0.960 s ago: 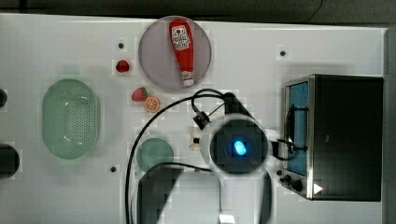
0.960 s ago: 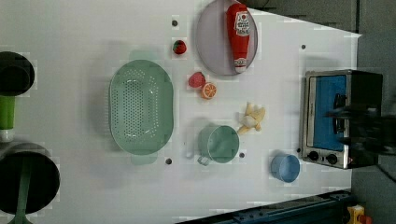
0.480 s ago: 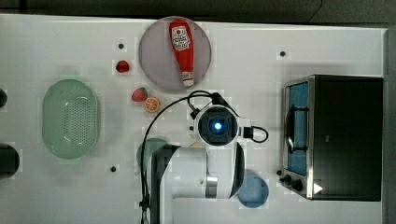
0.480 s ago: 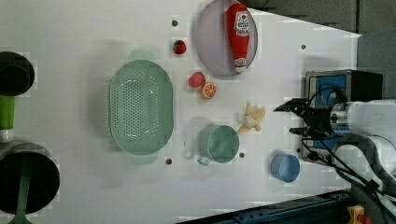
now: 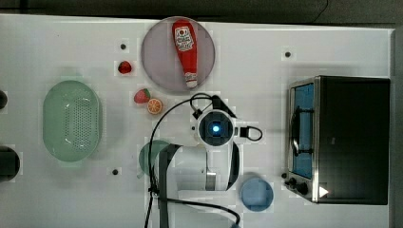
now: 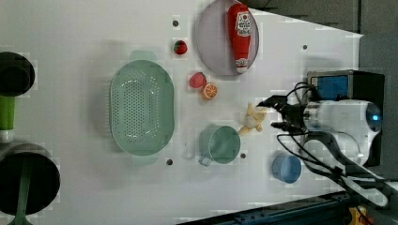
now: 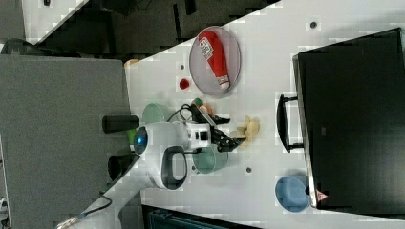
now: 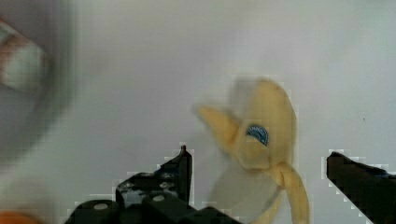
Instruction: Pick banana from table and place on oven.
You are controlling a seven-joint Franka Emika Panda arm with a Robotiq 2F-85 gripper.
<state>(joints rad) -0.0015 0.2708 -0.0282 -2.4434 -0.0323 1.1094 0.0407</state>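
Plainly, the gripper (image 6: 268,114) is spread wide, nothing being held or touched. In the wrist view its black fingers (image 8: 175,179) are seen either side of the banana (image 8: 261,140), which lies on the table (image 6: 94,28). The banana is pale yellow, with stubby lobes and a small blue sticker, just beside the green cup (image 6: 219,144).

The white table (image 6: 70,28) has a few small dark holes. On it in the left view lie a green colander (image 6: 141,108), a grey plate (image 6: 213,42), a strawberry (image 6: 180,47), a second strawberry (image 6: 197,80) touching an orange slice (image 6: 210,91), the banana (image 6: 252,119), a green cup (image 6: 219,144) and a blue bowl (image 6: 287,168). The oven (image 5: 340,139) stands at the top view's right.
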